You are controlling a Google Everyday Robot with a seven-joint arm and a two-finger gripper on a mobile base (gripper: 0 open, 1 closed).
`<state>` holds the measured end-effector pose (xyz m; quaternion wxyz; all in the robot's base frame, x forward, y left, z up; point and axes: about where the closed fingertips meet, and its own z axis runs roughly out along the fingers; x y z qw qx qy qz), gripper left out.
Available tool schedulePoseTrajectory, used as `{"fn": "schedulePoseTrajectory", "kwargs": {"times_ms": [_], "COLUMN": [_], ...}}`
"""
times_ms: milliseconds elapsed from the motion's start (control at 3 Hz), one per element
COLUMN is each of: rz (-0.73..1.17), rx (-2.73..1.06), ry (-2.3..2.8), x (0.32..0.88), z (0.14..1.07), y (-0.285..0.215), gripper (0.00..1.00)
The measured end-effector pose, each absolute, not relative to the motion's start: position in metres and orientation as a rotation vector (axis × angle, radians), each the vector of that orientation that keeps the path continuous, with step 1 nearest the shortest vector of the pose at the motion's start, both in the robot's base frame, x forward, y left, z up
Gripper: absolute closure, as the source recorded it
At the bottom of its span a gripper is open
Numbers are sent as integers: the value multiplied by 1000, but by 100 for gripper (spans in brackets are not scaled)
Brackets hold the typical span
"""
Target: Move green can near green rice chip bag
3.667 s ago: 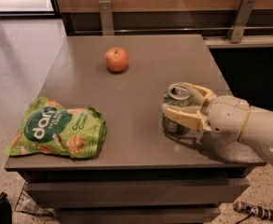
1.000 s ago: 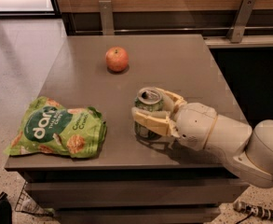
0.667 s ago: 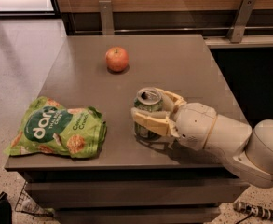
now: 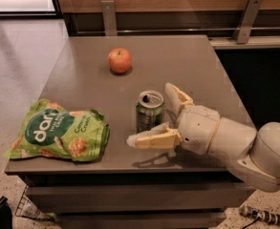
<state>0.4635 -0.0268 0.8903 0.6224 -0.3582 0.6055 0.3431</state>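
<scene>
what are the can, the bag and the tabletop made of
The green can looks metal: silvery top, pull-tab. The green rice chip bag looks like thin glossy plastic film, crinkled. The table is smooth matte grey, material unclear. The open gripper flanks the can.

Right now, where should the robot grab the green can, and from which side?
Grip the green can around the middle of its round wall, coming from the right. It stands upright, so both curved sides are free. The pincer sits there on the right, open, with one finger in front of the can and one behind.
</scene>
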Motion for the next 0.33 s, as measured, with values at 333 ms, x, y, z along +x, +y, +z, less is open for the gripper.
{"fn": "schedulePoseTrajectory", "kwargs": {"times_ms": [333], "rz": [788], "rx": [-823], "ry": [1391], "x": [463], "z": [890], "y": [-27], "gripper": [0]}}
